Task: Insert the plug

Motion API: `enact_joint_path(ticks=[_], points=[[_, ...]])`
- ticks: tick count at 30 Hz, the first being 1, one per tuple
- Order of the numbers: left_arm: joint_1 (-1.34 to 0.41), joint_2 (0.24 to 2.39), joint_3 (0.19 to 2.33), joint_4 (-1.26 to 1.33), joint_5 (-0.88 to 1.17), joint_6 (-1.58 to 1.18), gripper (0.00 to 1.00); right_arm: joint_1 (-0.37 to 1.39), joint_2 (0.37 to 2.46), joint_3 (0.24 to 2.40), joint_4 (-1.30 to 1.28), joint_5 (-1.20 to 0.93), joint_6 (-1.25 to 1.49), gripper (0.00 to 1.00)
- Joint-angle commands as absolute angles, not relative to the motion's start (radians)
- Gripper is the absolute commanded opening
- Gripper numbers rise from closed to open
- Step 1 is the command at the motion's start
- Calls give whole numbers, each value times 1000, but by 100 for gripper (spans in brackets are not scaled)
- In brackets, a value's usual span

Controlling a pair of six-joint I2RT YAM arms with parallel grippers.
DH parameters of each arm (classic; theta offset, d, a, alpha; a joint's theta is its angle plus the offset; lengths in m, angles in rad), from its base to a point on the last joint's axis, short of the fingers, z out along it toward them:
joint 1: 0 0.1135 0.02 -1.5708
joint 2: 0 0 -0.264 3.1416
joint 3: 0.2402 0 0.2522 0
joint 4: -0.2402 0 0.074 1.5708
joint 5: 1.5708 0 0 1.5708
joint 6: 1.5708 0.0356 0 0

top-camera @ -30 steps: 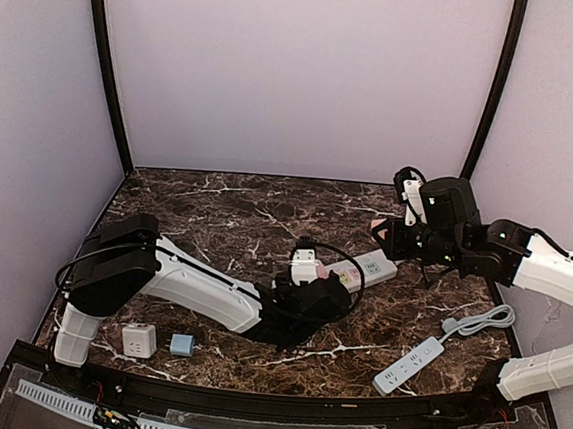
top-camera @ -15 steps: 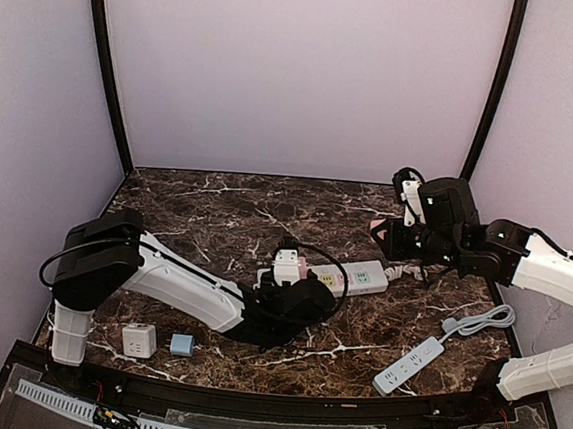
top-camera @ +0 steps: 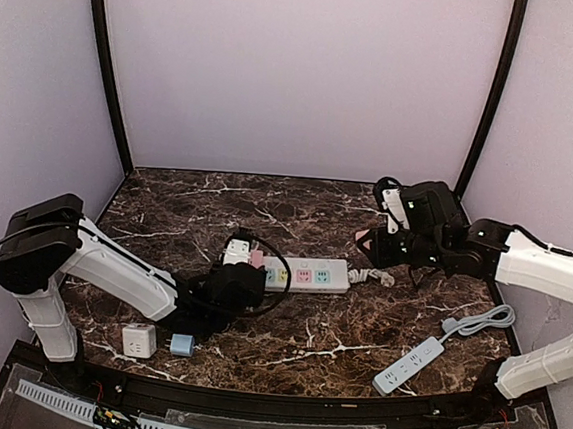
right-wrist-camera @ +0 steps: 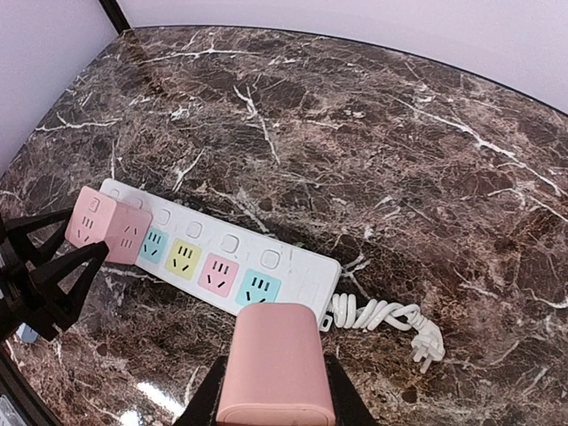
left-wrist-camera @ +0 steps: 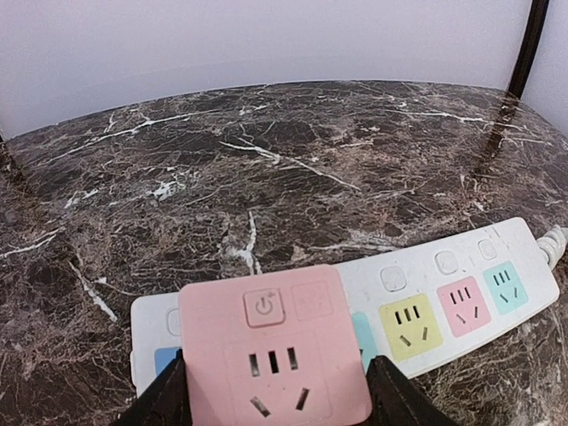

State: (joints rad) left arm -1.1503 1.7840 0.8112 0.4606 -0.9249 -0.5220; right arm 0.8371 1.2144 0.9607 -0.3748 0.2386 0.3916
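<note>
Plug: pink plug [right-wrist-camera: 275, 355], clamped in the right hand [right-wrist-camera: 271, 395], near the strip's corded end.
Power strip: white power strip [top-camera: 306, 274], flat on the marble surface [top-camera: 217, 208], coloured sockets up.
Cube adapter: pink cube adapter [left-wrist-camera: 273, 355], on the strip's other end.
Left hand: left hand [left-wrist-camera: 277, 390], closed on the cube's sides.

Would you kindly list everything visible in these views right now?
table: one, dark marble, under everything
coloured-socket strip: one, white, table centre
pink cube adapter: one, pink, on that strip's left end
pink block: one, pink, in right gripper
plain strip: one, white, near right
white cube: one, white, near left
blue plug: one, blue, beside white cube
left gripper: one, black, closed on pink cube adapter
right gripper: one, black, closed on pink block
</note>
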Motion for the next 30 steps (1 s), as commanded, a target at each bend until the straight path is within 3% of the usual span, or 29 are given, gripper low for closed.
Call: enact_joint_path(ticks=[1,5,8,10,24,30], points=[[-1120,1697,735,494,-813,-426,60,831,1259,987,-331,141,339,0],[-1104,1679,687,530,-754,-412,73,831,1290,1019,-332,72,313,0],[-1101,1661,671,557,-723,-400,92,831,1309,1045,-334,36,289,0],[-1099,1644,674,544,-710,-399,98,831,1326,1055,-332,14,260,0],[-1054,1405,736,373,-656,-283,99,838,1527,1280,-457,-139,-259,0],[-896,1301,682,368,-549,-255,99,844,1692,1441,-666,-265,-579,0]])
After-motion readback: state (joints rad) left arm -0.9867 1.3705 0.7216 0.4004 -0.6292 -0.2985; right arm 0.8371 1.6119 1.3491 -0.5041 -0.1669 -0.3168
